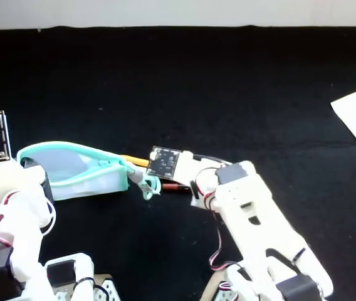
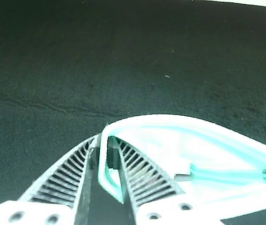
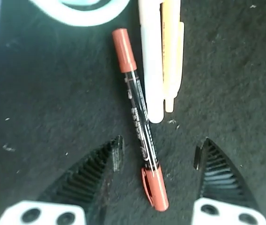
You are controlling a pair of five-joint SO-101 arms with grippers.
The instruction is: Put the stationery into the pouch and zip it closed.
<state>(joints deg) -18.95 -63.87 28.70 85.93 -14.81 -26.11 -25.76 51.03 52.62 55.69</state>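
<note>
I log the left gripper (image 2: 106, 157) pinching the pouch (image 1: 78, 172) rim, seemingly to steady its mouth, and the right gripper (image 3: 160, 152) empty, spread wide astride the red pen (image 3: 140, 124) beside the pouch.

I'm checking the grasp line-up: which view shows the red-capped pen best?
The right wrist view: the whole red-capped pen is in view, its lower end between the right gripper's open fingers. The high view shows just a short stretch of it beside that gripper.
</note>
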